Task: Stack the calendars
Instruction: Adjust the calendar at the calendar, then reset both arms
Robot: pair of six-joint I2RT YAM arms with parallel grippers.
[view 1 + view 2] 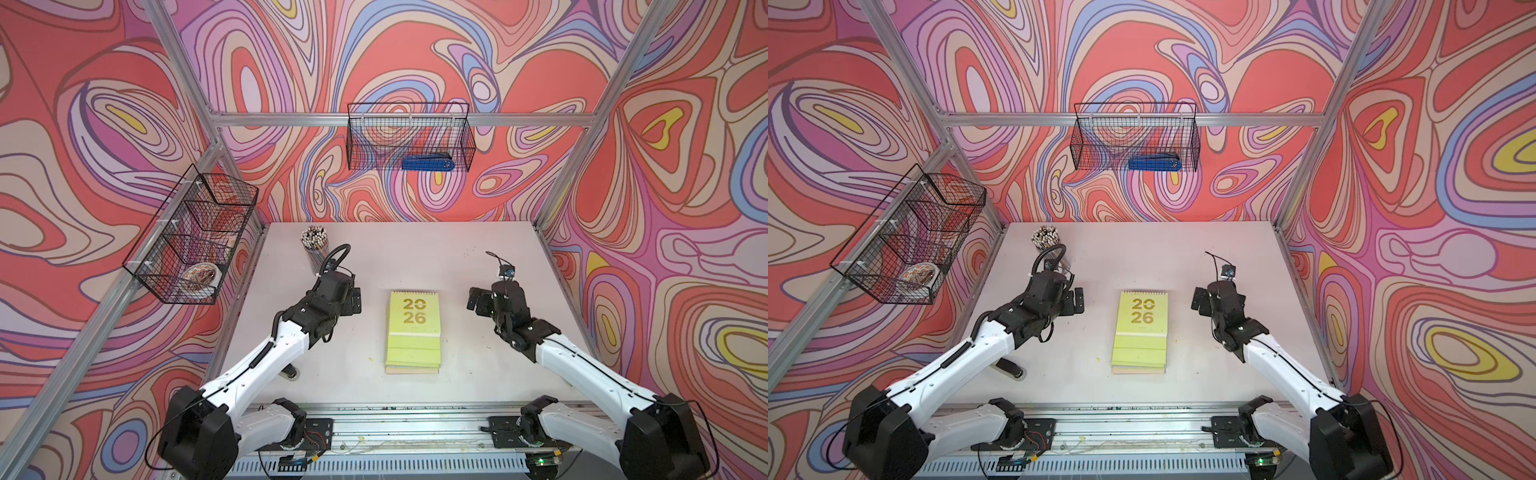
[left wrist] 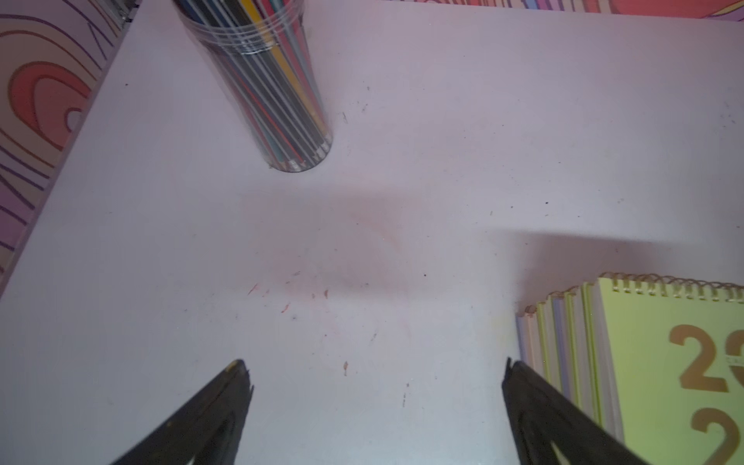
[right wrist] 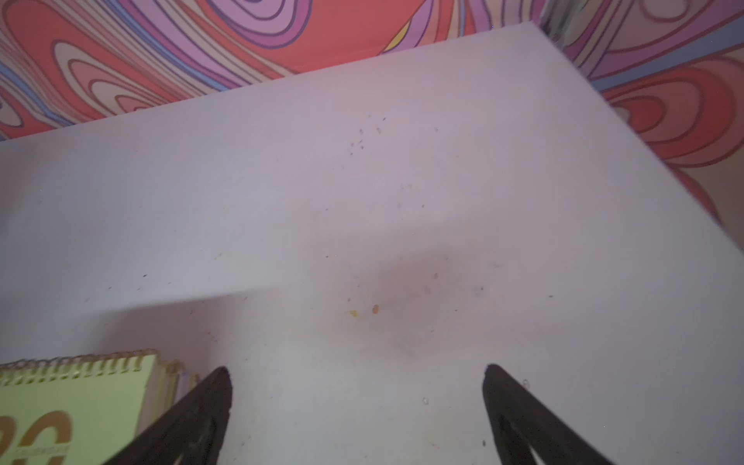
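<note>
Calendars (image 1: 413, 328) in one pile, left gripper (image 2: 374, 362), right gripper (image 3: 356, 367) flanking it — both spread apart, empty

Calendars (image 1: 413, 332) stacked mid-table, lower ones offset toward front; yellow-green gold "2026" cover on top (peach at bottom).

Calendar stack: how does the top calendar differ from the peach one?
The top calendar is yellow-green and shows its whole gold 2026 cover; the peach calendar shows only a near-edge strip. The top calendar is uppermost, the peach calendar near the bottom. Both lie flat.
</note>
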